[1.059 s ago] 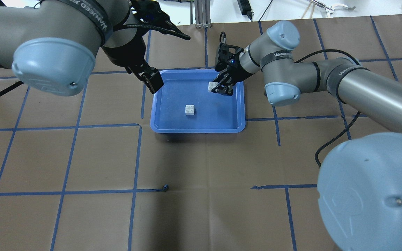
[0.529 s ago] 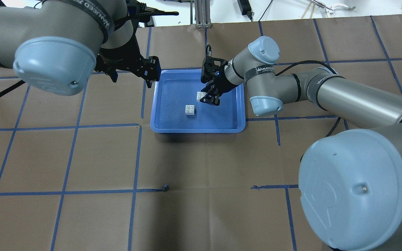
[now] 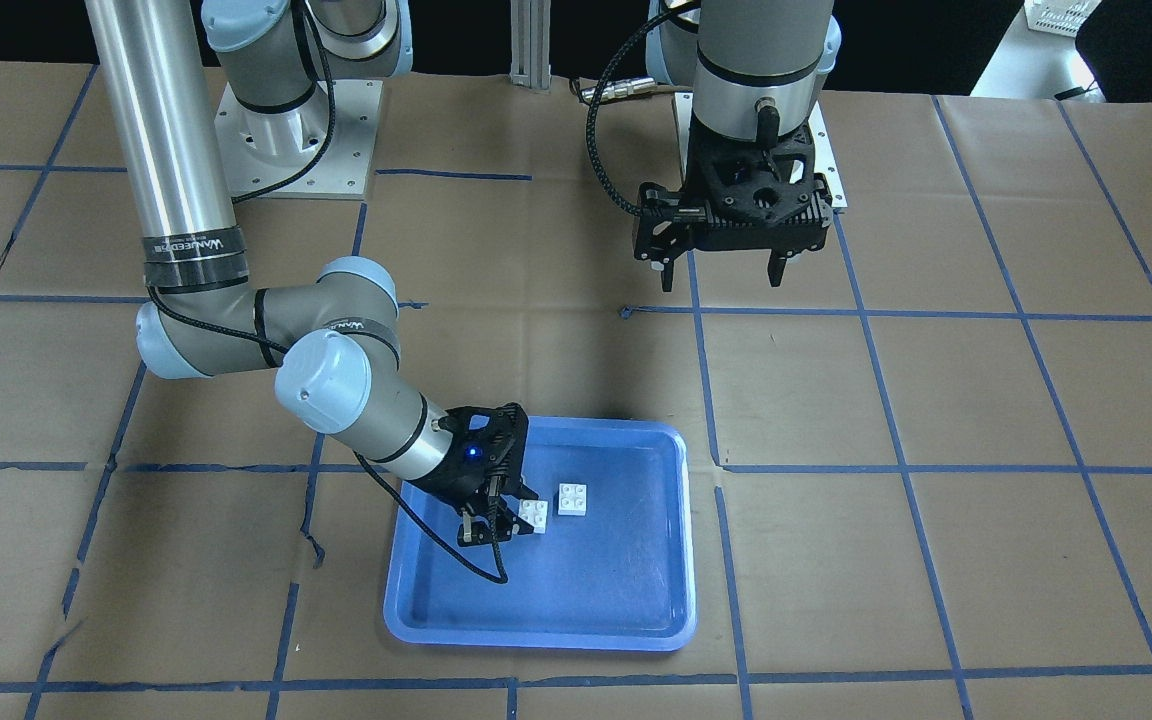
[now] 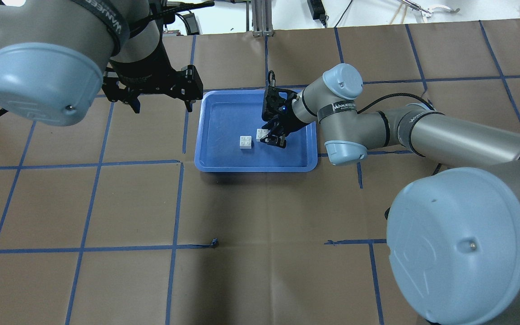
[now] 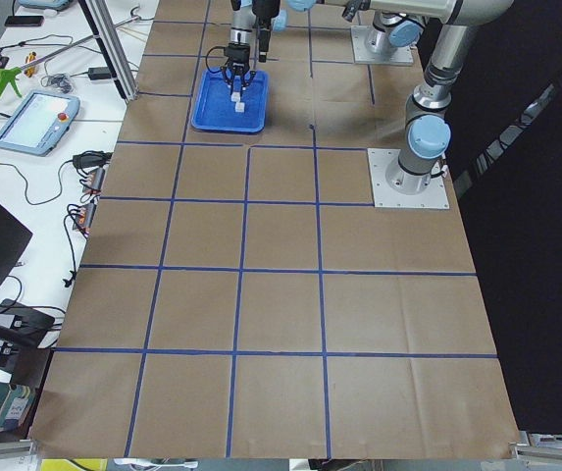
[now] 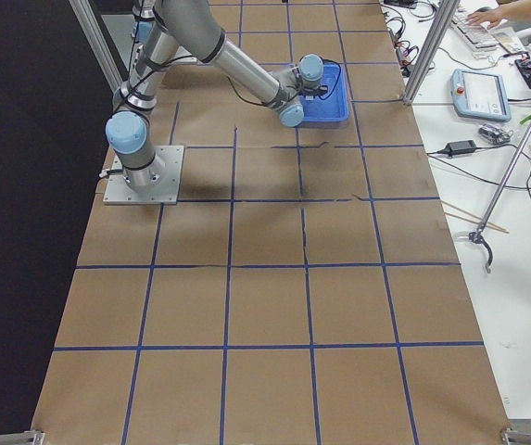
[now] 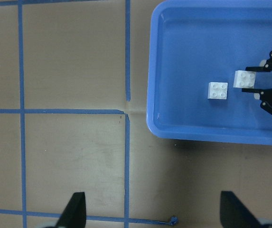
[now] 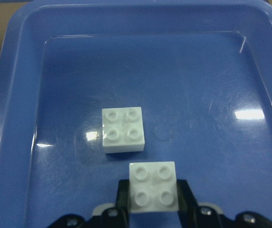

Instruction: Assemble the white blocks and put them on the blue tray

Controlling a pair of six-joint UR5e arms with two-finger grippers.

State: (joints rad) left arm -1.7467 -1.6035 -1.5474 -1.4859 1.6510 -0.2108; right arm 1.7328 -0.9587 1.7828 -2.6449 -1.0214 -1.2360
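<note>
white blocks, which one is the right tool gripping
The white block clamped in the right tool, on the side nearer the right arm. The other white block sits free on the blue tray, studs up, with no tool on it.

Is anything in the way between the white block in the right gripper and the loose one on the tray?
Nothing visible. The right gripper holds its white block just beside the loose white block, with only bare blue tray floor between them.
</note>
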